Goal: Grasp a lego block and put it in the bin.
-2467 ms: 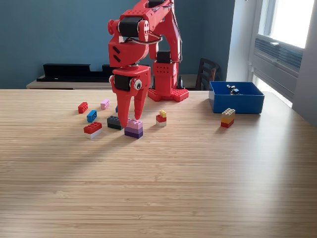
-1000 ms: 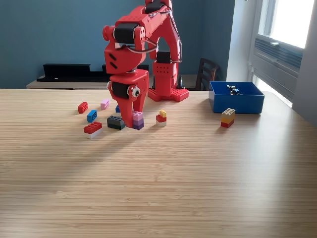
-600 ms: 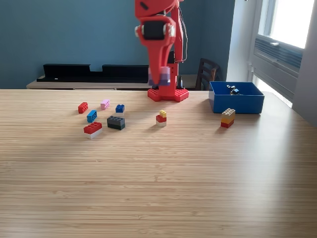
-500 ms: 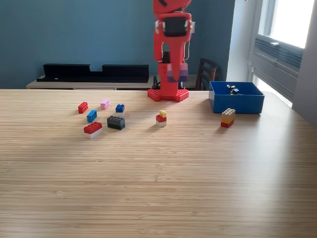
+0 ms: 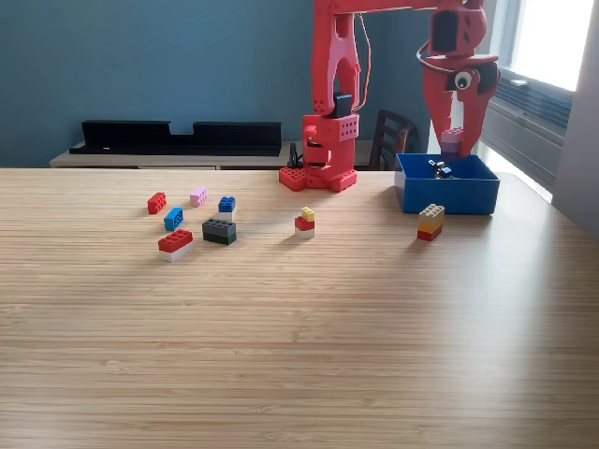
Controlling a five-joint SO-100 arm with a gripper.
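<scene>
The red arm's fingers (image 5: 453, 142) hang over the blue bin (image 5: 446, 185) at the far right of the exterior view, pinched closed on a pink-and-purple lego block (image 5: 451, 141) held just above the bin's open top. Something small and dark sits inside the bin, can't tell what. A tan-topped stack (image 5: 430, 222) stands on the tabletop (image 5: 299, 346) just in front of the bin. Other blocks are scattered left of centre, including a red-and-white one (image 5: 175, 245).

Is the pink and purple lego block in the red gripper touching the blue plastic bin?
Apart. In the exterior view the pink and purple lego block hangs pinched in the red gripper, above the rim of the blue plastic bin.
</scene>
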